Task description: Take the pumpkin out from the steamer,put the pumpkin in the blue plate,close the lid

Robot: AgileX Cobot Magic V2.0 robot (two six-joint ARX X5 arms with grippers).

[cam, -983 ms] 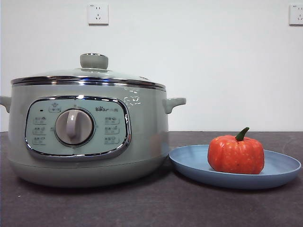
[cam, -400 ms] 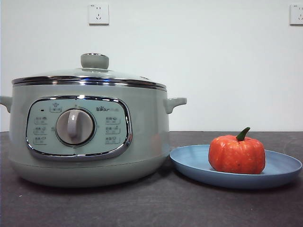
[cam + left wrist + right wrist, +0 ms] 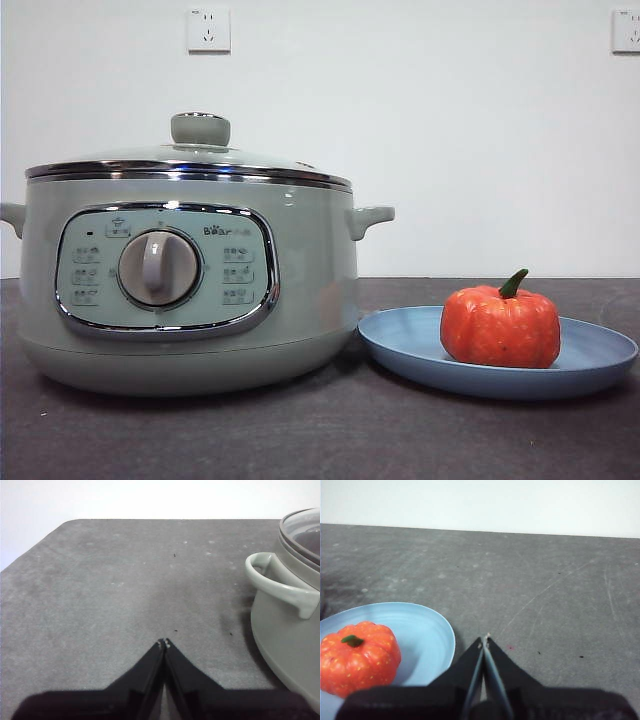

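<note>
Left gripper [image 3: 164,642]: two black jaws pressed together tip to tip, holding nothing, poised low over bare desk and pointing along it. Just beside it stands the steamer; the gripper touches nothing.

Right gripper [image 3: 485,639]: two black jaws likewise closed to a point, empty, held low above the desk just beside the rim of the blue plate, apart from it. Neither arm shows in the front view.

Dark grey matte desk [image 3: 320,440]: carries all items; faint scratches and specks visible in both wrist views.

Small orange-red ribbed toy pumpkin [image 3: 499,327] [image 3: 357,656] with a curved green stem: sits upright in the plate, stem uppermost.

Wide shallow light-blue round plate [image 3: 400,345] [image 3: 427,640], matte: lies flat on the desk just beside the steamer's base, on the right in the front view; whether the rim touches the pot cannot be told.

Large round pale sage-green electric steamer [image 3: 310,270] [image 3: 280,625]: chrome rim, side handles, front panel with grey dial and "Bear" logo; stands on the left in the front view.

Round glass lid [image 3: 130,157] [image 3: 305,527] with chrome rim band and stubby sage-green knob: seated level on the steamer's rim, closed.

White wall [image 3: 420,140]: behind the desk, bearing two white power sockets [image 3: 208,29], one above the steamer and one at the upper right corner.
</note>
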